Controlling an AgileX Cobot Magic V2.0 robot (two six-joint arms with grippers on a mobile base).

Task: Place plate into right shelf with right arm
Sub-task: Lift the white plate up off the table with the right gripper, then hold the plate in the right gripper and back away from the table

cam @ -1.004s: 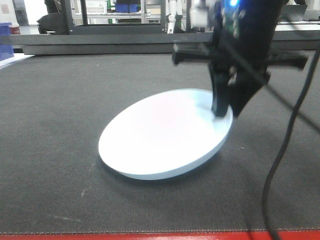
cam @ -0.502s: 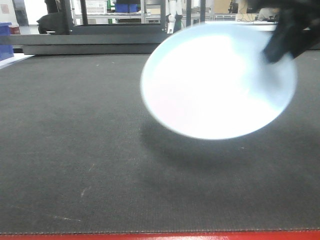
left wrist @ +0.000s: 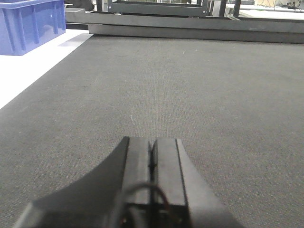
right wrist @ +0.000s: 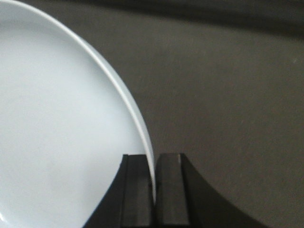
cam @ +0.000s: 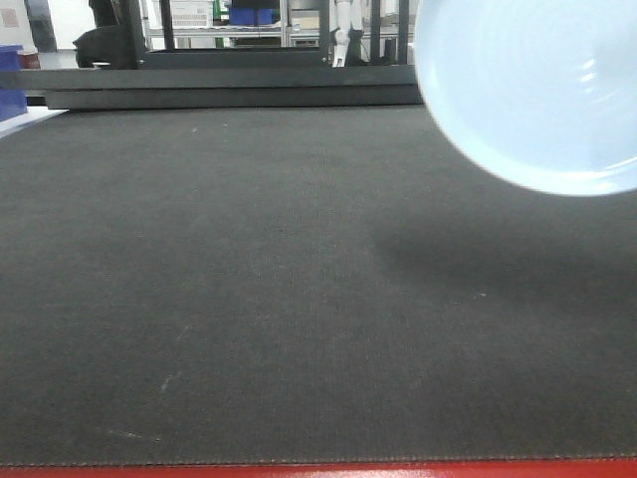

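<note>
Right end effector [right wrist: 153, 190] is clamped on the plate [right wrist: 57, 118]. Its two black fingers [right wrist: 137, 190] pinch the thin white rim between them at 6 o'clock in the wrist view. The dish sweeps away from that pinch toward 10 o'clock, with nothing else holding it.

From the front, the plate [cam: 537, 90] hangs in the air at 1 o'clock, tilted and clear of the desk [cam: 249, 299]. A soft shadow [cam: 478, 259] lies on the dark mat beneath it. The arm itself is out of that frame.

Over on the other side, the left end effector [left wrist: 152, 159] has its fingers pressed together on nothing. It sits low over the desk, with a blue bin [left wrist: 28, 23] off at 10 o'clock.

By my read, the pick is done and this is the carry. Next comes the swing toward the right shelf. A rack [cam: 249, 20] shows far off at 12 o'clock, but I cannot tell whether that is the one. The move calls for a steady, unhurried sweep, since a glossy rim held at one narrow spot could slip or twist. The dish also needs levelling before it slides in.
</note>
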